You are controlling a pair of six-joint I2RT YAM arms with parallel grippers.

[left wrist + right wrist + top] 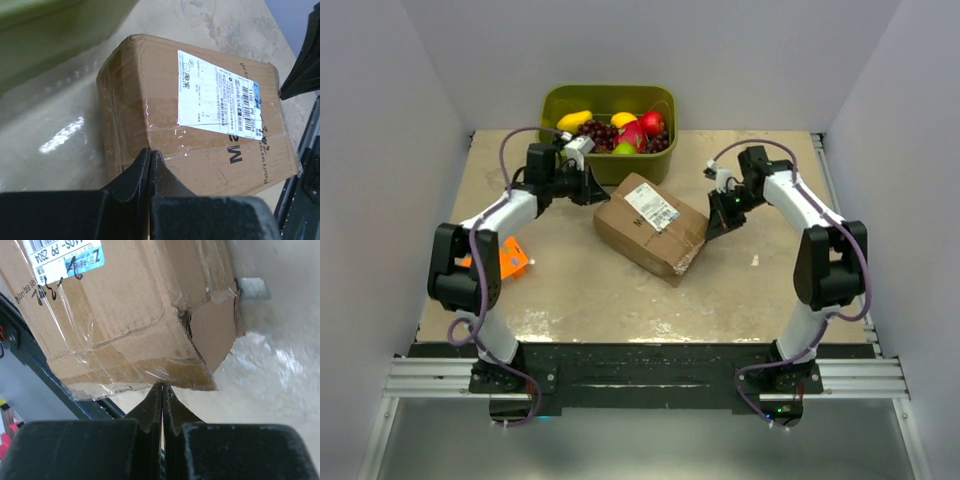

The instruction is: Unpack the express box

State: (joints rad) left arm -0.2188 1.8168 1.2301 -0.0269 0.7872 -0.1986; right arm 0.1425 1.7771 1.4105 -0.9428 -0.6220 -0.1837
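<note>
Express box (650, 228) on counter (570, 290), centre, nearer far edge; taped, label up. Left gripper (150, 159) fully closed, empty, near box's left side. Right gripper (162, 392) closed, empty, at right corner.

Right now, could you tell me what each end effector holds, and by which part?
Nothing: the left end effector and the right end effector are both shut empty, tips beside the express box.

Olive-green bin (553, 99) of mixed fruit (620, 130) at far edge of table (590, 290), flat orange package (510, 258) near left edge.
</note>
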